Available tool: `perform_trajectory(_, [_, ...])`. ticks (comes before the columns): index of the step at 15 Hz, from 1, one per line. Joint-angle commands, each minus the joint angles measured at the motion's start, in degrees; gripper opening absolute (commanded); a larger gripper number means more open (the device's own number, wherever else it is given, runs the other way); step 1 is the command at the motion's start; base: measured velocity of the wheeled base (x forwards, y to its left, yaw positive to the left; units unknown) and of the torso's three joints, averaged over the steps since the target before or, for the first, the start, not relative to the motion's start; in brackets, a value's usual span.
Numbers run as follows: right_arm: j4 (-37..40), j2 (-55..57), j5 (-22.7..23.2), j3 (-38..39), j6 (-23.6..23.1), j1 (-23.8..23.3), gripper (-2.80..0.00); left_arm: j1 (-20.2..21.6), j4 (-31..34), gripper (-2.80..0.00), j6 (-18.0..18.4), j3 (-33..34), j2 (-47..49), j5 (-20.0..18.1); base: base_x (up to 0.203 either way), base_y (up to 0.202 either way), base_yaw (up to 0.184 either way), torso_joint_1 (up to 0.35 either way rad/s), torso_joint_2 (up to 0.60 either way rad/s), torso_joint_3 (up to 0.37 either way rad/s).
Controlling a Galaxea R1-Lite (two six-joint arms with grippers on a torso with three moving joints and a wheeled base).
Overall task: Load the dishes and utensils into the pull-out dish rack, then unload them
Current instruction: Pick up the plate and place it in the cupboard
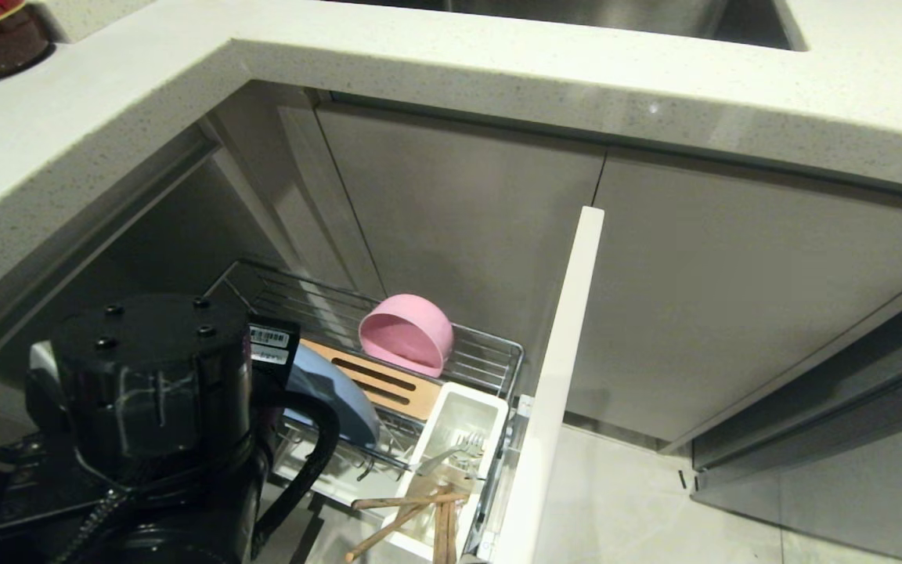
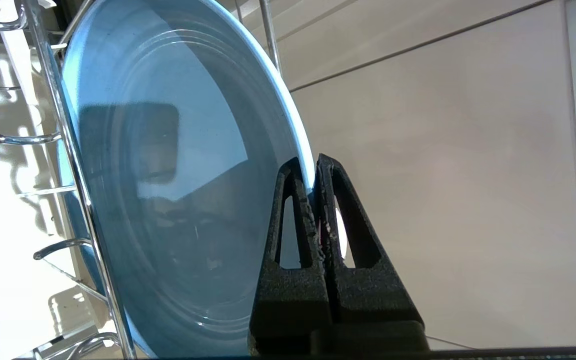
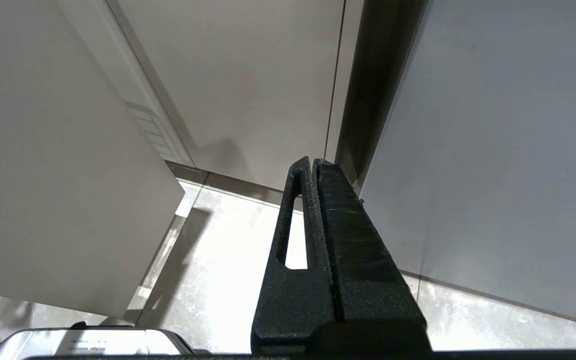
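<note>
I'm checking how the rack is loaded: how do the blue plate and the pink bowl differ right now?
The light-blue plate is large and shallow; the pink bowl is smaller and deep. The plate stands among the chrome prongs at the rack's near end, the bowl rests on its side toward the far end. The left gripper is shut on the plate's rim; nothing holds the bowl. Both sit in the pull-out dish rack.

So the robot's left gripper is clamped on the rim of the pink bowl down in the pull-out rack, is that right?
Not quite. The left gripper is shut on the rim of the light-blue plate, as the left wrist view shows. In the head view the pink bowl sits untouched, further back in the rack.
</note>
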Motion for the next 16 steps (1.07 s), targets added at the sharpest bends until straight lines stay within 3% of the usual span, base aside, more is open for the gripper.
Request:
perform_trajectory(1, [-0.1, 0.0, 0.0, 1.5, 0.0, 0.0, -2.8, 0.0, -0.2, -2.8, -0.4, -0.1, 0.3, 0.3, 0.0, 0.0, 0.0, 0.0, 0.0, 0.0])
perform_trajectory(3, [-0.1, 0.0, 0.0, 1.5, 0.0, 0.0, -2.8, -0.1, -0.1, -2.8, -0.4, -0.1, 0.3, -0.1, 0.0, 0.0, 0.0, 0.0, 0.0, 0.0])
perform_trajectory(4, [-0.1, 0.0, 0.0, 1.5, 0.0, 0.0, -2.8, -0.1, -0.1, 0.0, -0.3, -0.1, 0.3, -0.4, 0.0, 0.0, 0.0, 0.0, 0.0, 0.0])
perform_trajectory(11, [-0.1, 0.0, 0.0, 1.5, 0.0, 0.0, -2.8, -0.1, 0.6, 0.0, -0.2, -0.4, 0.2, -0.4, 0.0, 0.0, 0.0, 0.0, 0.0, 0.0])
perform_trajectory(16, [-0.1, 0.0, 0.0, 1.5, 0.0, 0.0, -2.8, -3.0, 9.0, 0.0, -0.5, -3.2, -4.0, -0.9, 0.0, 0.0, 0.0, 0.0, 0.0, 0.0])
